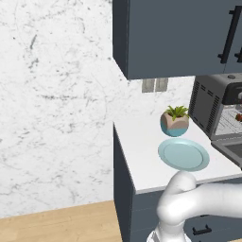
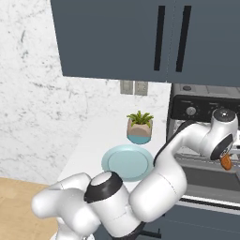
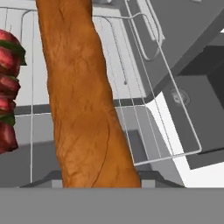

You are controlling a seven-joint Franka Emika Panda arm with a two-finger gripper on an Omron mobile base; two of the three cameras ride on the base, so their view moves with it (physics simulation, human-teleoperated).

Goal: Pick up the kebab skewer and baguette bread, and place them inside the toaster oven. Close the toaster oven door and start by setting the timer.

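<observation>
Baguette (image 3: 83,100) grasped by fingers, long axis running away from the hand into the open oven (image 1: 212,106), above its rack (image 3: 131,65). Skewer (image 3: 8,87) lies parallel alongside, on the rack.

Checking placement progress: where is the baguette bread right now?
The baguette bread is held in the tool at the open toaster oven, above its wire rack, with the kebab skewer beside it in the hand view.
</observation>
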